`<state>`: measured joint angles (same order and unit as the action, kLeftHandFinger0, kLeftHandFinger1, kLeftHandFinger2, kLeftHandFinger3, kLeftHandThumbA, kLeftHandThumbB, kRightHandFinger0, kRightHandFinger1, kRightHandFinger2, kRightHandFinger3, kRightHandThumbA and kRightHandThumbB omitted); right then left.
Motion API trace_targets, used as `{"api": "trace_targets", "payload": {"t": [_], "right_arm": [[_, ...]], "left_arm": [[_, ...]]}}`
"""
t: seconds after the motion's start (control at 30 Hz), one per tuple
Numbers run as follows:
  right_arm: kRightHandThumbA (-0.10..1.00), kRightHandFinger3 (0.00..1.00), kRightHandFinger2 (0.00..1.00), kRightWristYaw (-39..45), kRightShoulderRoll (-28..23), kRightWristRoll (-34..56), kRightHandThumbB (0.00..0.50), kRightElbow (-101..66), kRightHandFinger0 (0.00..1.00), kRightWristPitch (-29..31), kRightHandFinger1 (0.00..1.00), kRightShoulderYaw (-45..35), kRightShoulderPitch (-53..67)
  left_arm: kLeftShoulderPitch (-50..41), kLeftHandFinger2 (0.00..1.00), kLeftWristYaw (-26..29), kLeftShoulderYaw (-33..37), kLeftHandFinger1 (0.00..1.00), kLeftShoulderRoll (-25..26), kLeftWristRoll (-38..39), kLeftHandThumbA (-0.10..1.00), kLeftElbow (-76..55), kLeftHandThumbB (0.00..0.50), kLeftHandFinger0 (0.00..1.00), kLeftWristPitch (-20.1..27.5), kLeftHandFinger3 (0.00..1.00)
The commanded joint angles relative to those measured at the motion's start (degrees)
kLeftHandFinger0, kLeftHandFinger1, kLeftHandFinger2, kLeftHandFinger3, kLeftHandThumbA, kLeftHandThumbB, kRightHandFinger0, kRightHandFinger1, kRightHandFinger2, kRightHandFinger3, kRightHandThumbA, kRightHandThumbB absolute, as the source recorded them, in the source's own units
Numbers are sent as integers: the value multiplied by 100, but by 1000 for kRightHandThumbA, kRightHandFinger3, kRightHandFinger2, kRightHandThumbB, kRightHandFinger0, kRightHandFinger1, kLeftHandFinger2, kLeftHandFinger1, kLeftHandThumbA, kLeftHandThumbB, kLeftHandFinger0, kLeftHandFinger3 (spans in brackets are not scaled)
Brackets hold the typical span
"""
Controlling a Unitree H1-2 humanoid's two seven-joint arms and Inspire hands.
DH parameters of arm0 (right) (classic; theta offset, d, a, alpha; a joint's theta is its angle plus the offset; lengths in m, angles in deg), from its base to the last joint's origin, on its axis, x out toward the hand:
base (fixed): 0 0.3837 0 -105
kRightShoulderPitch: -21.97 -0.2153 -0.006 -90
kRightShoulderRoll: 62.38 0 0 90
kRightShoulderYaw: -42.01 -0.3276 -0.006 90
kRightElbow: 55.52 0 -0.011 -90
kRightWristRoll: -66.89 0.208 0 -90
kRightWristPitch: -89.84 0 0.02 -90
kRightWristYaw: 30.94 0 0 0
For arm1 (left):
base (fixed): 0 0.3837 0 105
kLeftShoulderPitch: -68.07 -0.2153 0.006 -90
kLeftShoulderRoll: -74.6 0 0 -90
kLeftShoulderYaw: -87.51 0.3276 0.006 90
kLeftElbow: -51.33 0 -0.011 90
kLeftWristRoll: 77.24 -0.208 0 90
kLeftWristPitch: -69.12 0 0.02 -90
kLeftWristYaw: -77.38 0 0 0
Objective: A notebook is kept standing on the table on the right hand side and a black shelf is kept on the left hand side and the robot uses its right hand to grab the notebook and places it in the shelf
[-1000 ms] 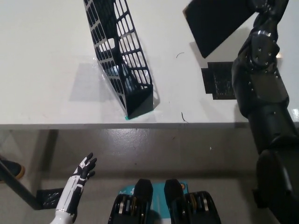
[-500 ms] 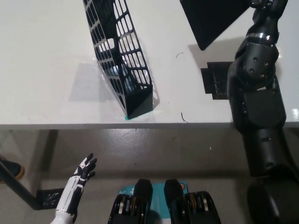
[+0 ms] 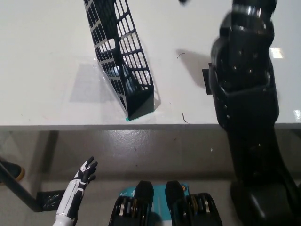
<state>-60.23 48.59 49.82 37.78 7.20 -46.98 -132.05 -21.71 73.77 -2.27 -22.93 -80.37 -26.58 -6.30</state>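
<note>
The black mesh shelf (image 3: 123,59) stands tilted on the white table (image 3: 42,52), its near end close to the front edge. My black right arm (image 3: 244,89) reaches up across the right side of the table and leaves the picture at the top, so its hand is out of sight. The notebook is out of view too, apart from a small dark tip (image 3: 182,1) at the top edge that may belong to it. Below the table's front edge, at the lower left, my white left hand (image 3: 85,172) rests with its fingers spread and nothing in it.
A flat black patch (image 3: 206,81) lies on the table, mostly hidden behind my right arm. The table's front edge (image 3: 94,126) runs across the middle of the picture, with grey floor below. A dark stand foot (image 3: 47,200) sits on the floor at the lower left.
My right arm has swung left and up, carrying the notebook out past the top edge. The arm now covers most of the black patch. The shelf and my left hand have stayed put.
</note>
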Motion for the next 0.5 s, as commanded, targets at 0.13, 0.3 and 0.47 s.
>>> {"api": "trace_targets", "payload": {"t": [0.13,0.3,0.47], "right_arm": [[-100,700,490,-166,180,-963,118,-268,0,-11,0,248,-712],[-100,697,538,-248,204,-1116,107,163,0,-77,29,238,-627],[-100,737,621,-472,331,-974,91,972,0,63,93,154,-610]], "left_arm": [[-94,1000,-103,107,1000,137,-83,1000,-182,134,1000,85,1000],[-117,1000,-93,115,1000,144,-98,1000,-175,140,1000,97,1000],[-118,1000,-56,143,1000,127,-177,1000,-143,159,1000,99,1000]]}}
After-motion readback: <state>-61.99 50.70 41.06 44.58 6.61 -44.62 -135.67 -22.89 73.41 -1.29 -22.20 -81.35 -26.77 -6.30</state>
